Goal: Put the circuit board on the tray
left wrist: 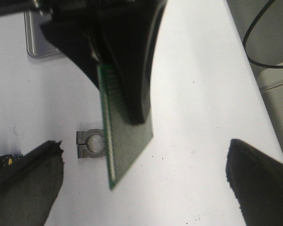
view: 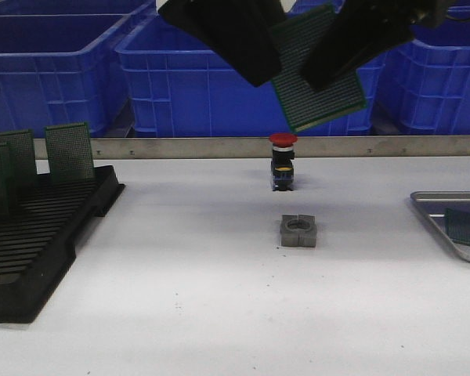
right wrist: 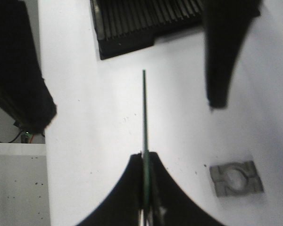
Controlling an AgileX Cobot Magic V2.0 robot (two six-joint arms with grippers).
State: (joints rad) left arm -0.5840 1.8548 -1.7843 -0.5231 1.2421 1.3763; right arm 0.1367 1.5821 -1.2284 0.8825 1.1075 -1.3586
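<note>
1. One circuit board point(view: 319, 70) hung high above the surface point(view: 219, 298), clamped in the right end effector point(right wrist: 144, 188); the left end effector point(left wrist: 141, 165) stood spread apart.
2. One tray point(view: 431, 205) lay at the right edge, holding one board point(view: 466, 227).
3. At least four boards point(view: 69, 151) stood in one black rack point(view: 39, 243).
4. One red-capped button point(view: 283, 160) and one grey clamp block point(view: 298, 231) sat mid-surface, and several blue bins point(view: 196, 78) stood behind.

The right gripper point(right wrist: 146, 188) pinches a green circuit board point(right wrist: 144, 117) seen edge-on over the white table point(right wrist: 99, 117), a grey clamp block point(right wrist: 236, 179) at four o'clock, apparently the black rack point(right wrist: 141, 23) at twelve.
</note>
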